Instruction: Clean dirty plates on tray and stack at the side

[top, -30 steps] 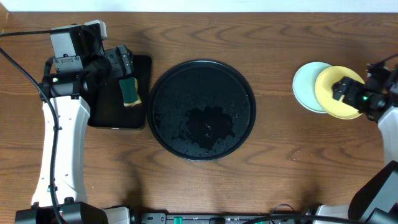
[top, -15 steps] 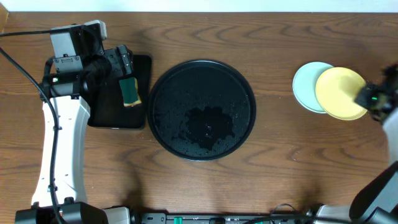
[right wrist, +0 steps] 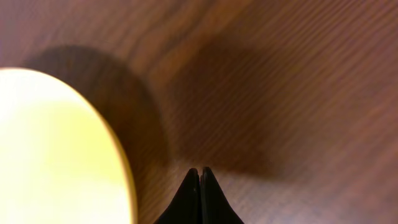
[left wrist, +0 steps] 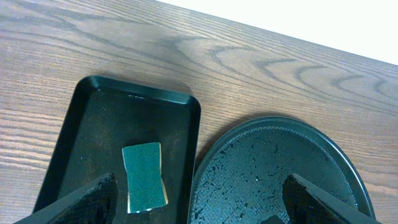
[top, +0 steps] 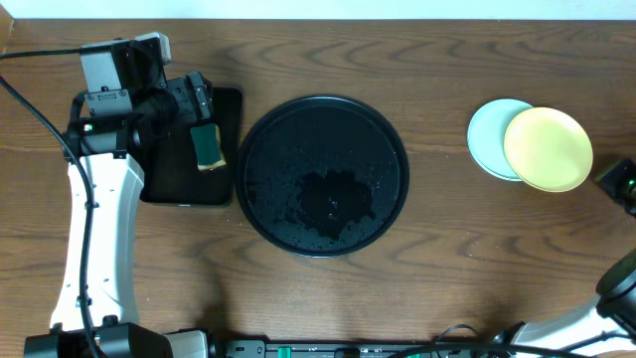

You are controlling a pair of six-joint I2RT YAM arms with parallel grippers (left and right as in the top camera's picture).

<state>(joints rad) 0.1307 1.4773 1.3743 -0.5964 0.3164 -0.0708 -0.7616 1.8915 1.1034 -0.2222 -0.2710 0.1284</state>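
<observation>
Sponge [left wrist: 144, 177] lies in small tray [left wrist: 93, 124] beside round tray [left wrist: 280, 155].

Left arm [top: 94, 229]: a long, smooth white shell link set between matte black joint housings, topped by a boxy grey-and-white camera block [top: 111, 68]. A small green light [top: 87, 127] glows on one black joint, and a thin black cable [top: 35, 104] loops off its outer side. The left end effector [left wrist: 201, 178] has two matte black, wedge-shaped fingers [left wrist: 90, 200]. Right arm [top: 618, 179]: a black housing with a green light [top: 628, 185] and a white lower link [top: 561, 333]. The right end effector [right wrist: 200, 171] has slim black fingers [right wrist: 189, 202] tapering to sharp points.
</observation>
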